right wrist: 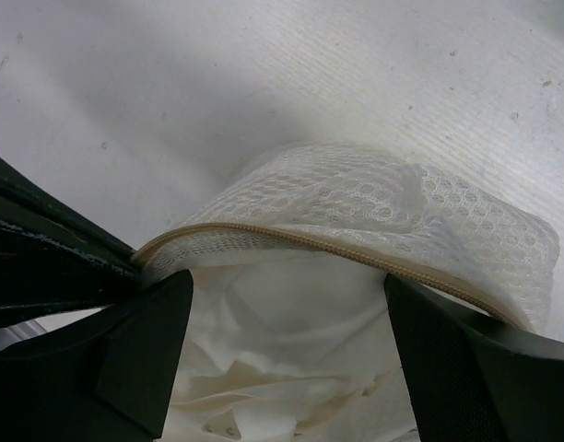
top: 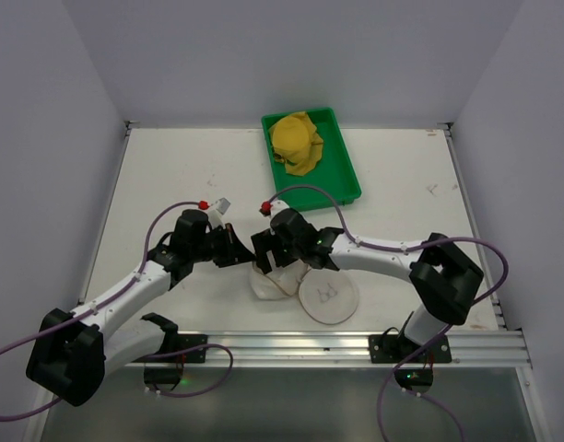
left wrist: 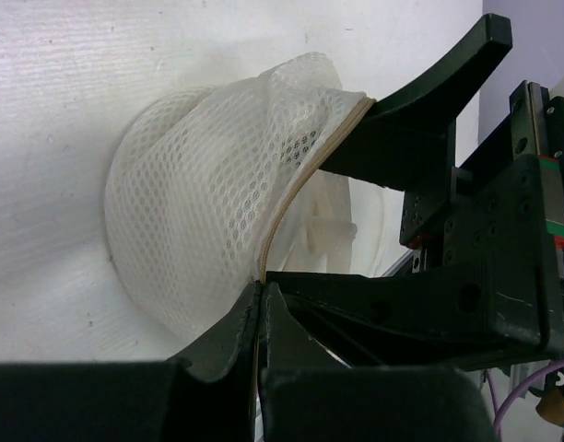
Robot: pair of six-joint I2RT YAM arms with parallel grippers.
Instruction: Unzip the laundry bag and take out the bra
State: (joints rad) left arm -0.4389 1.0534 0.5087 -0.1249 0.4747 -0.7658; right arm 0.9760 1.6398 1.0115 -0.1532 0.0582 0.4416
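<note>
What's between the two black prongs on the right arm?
In the right wrist view, the right end effector's open fingers straddle the laundry bag's unzipped mouth: its beige zipper edge arches across, with pale cloth bunched below.

White honeycomb mesh all over the laundry bag (left wrist: pixel 199 212) — and a tan zip tape (right wrist: pixel 356 253) edges its rim. Inside sits cream cloth (right wrist: pixel 282 359), plain. The round lid (top: pixel 328 296) is white with a small dark emblem. The jaws are matte black on both sides. A bright green tray (top: pixel 335 170) carries a mustard-yellow cloth (top: pixel 296 143) — the surface (top: pixel 171 175) is off-white, faintly scuffed. There are purple cables (top: pixel 310 189) and a red tip (top: pixel 204 203).
</note>
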